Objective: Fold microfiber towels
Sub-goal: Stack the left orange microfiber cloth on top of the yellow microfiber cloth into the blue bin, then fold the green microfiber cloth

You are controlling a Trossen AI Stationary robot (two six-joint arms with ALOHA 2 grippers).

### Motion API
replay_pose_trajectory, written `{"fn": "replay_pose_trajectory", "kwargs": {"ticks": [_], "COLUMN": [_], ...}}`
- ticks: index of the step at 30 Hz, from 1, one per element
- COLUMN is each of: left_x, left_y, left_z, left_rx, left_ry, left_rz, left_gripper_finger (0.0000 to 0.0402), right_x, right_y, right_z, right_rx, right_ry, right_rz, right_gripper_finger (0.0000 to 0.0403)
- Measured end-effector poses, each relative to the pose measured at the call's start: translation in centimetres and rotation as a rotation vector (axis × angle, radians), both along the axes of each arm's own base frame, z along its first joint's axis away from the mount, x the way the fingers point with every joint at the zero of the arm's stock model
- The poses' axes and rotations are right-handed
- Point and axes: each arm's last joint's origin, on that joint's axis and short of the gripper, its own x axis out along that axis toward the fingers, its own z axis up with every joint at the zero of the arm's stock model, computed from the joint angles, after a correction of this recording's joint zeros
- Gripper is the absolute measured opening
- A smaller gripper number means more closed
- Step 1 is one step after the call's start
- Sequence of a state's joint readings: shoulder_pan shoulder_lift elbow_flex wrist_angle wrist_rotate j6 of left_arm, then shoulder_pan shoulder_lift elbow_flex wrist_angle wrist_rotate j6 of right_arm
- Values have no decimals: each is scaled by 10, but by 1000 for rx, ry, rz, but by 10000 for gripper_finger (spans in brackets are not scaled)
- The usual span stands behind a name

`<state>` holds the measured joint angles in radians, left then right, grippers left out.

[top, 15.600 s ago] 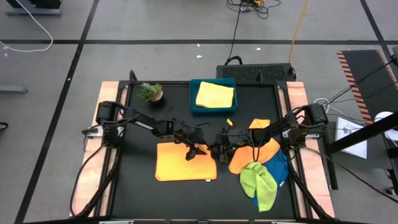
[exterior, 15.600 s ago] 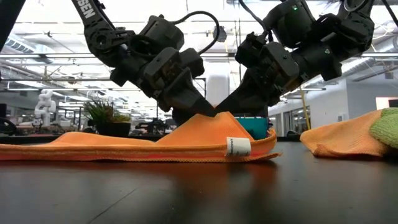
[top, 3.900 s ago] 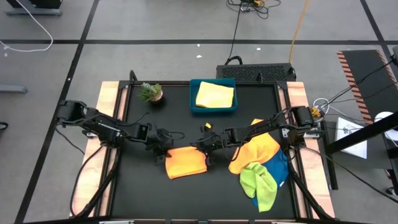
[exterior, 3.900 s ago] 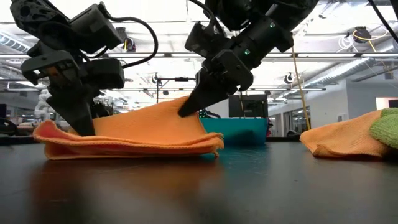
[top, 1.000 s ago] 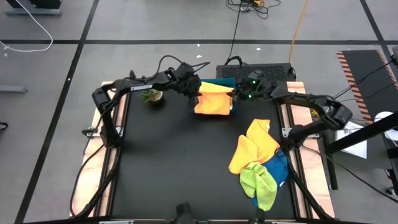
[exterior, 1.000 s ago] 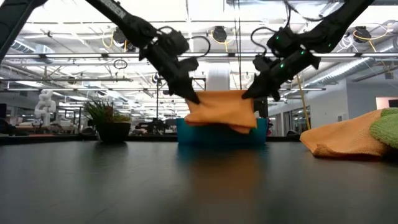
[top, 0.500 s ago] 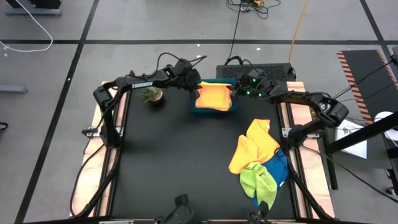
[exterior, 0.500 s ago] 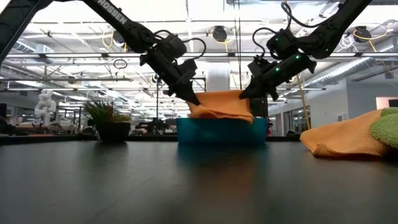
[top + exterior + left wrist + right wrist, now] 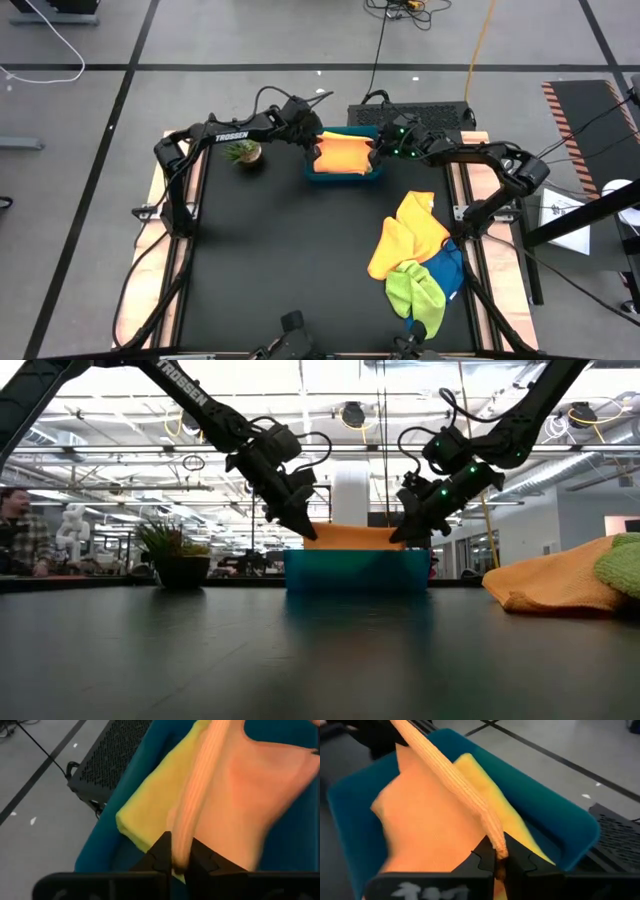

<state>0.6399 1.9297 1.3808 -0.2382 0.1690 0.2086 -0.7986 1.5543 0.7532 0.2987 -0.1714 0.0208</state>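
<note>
A folded orange microfiber towel (image 9: 343,156) lies in the blue tray (image 9: 345,178) at the table's far middle, on top of a yellow towel (image 9: 150,805). My left gripper (image 9: 316,150) is shut on the orange towel's left end, and my right gripper (image 9: 373,152) is shut on its right end. In the low view both grippers, left (image 9: 308,532) and right (image 9: 397,538), slant down to the tray's rim. The held edge (image 9: 455,780) stands up as a ridge between them. My left gripper pinches the left end of the orange towel's thick folded far edge (image 9: 186,847) between its two fingers, several layers. It slants down from the table's left. The edge is raised; the towel's body rests on the yellow towel. My right gripper pinches the right end of the same folded edge (image 9: 496,840) between its two fingers, slanting down from the table's right. The edge runs taut as a ridge toward the other gripper. The rest of the towel lies in the tray.
A loose heap of towels lies at the table's right: orange (image 9: 405,235), lime green (image 9: 415,290) and blue (image 9: 452,270). A small potted plant (image 9: 243,150) stands left of the tray. The dark tabletop (image 9: 290,260) spreads in front of the tray.
Both grippers have sunk and gone a little toward the far edge, still shut on the orange towel. The towel, which hung between them above the tray's near side, now lies down in the tray on the yellow towel, with only its held edge raised.
</note>
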Motion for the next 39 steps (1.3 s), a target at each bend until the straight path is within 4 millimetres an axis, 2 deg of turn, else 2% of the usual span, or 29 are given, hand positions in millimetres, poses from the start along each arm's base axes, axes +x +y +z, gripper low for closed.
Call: {"fn": "replay_pose_trajectory", "kwargs": {"ticks": [6, 14, 18, 23, 28, 32, 35, 39], "left_x": [-1, -3, -11, -23, -28, -23, -18, -23], "left_y": [1, 1, -4, -20, -54, -97, -135, -176], "left_z": [-1, 4, 26, 68, 102, 118, 113, 90], "left_rx": [3, 37, 72, 115, 102, 97, 119, 136], "left_ry": [10, 28, 13, -56, -130, -156, -204, -272], "left_rz": [7, 50, 72, 65, -46, -156, -240, -275], "left_gripper_finger": [74, 148, 172, 181, 173, 152, 134, 113], "right_x": [0, 0, -4, -11, -14, -14, -14, -15], "right_y": [-1, -1, 2, 14, 43, 76, 103, 134], "right_z": [1, 7, 24, 58, 86, 102, 110, 111], "right_rx": [-22, -67, -120, -215, -275, -305, -307, -252], "right_ry": [2, -8, -40, -119, -157, -163, -167, -133], "right_rz": [0, -3, -21, -1, 81, 198, 301, 423], "right_gripper_finger": [40, 116, 146, 156, 150, 149, 149, 149]}}
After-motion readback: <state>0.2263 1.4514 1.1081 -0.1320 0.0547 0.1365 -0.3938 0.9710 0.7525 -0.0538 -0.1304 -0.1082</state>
